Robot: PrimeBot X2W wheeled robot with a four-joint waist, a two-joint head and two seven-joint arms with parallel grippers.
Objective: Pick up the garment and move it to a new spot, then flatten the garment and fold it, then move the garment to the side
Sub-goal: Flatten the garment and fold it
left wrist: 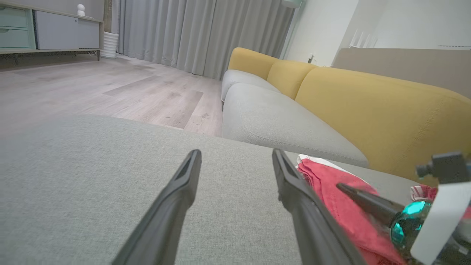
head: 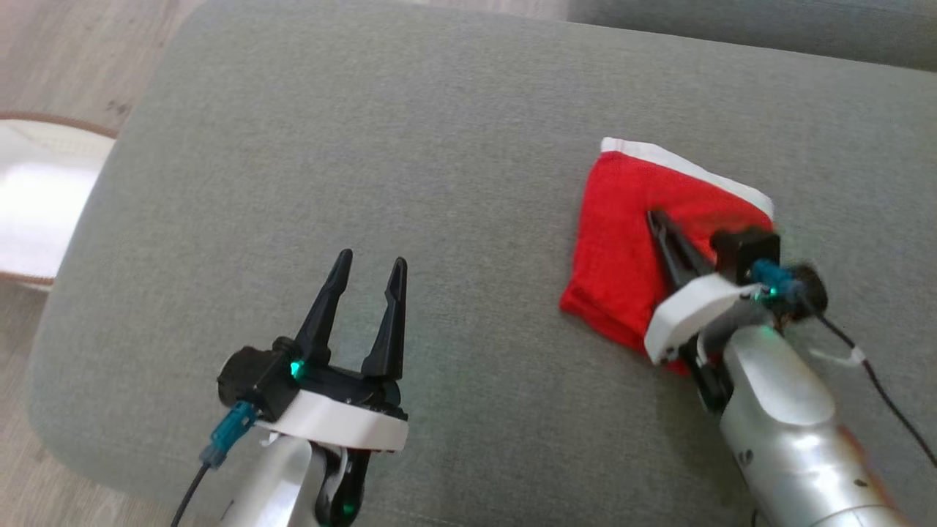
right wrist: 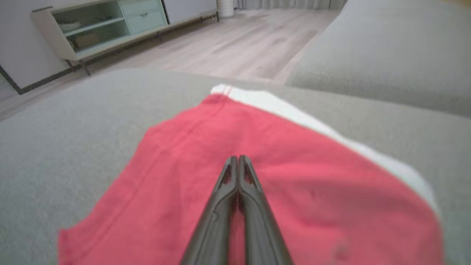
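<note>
A red garment [head: 622,234] with a white band [head: 681,165] along its far edge lies folded on the right part of the grey cushion [head: 366,146]. My right gripper [head: 654,216] is shut, and its fingers lie over the middle of the garment, pointing toward the far left. In the right wrist view the fingertips [right wrist: 238,159] meet above the red cloth [right wrist: 191,147], with nothing seen between them. My left gripper [head: 371,261] stands open over bare cushion at the lower left, well apart from the garment. The left wrist view has the open left gripper [left wrist: 236,154] and the garment [left wrist: 331,187] to its right.
Wooden floor [head: 58,58] lies beyond the cushion's left edge, with a white brown-rimmed object [head: 36,190] on it. Another grey cushion [head: 732,22] borders the far right. A sofa with yellow backs [left wrist: 368,103] and a low cabinet [right wrist: 92,33] stand further off.
</note>
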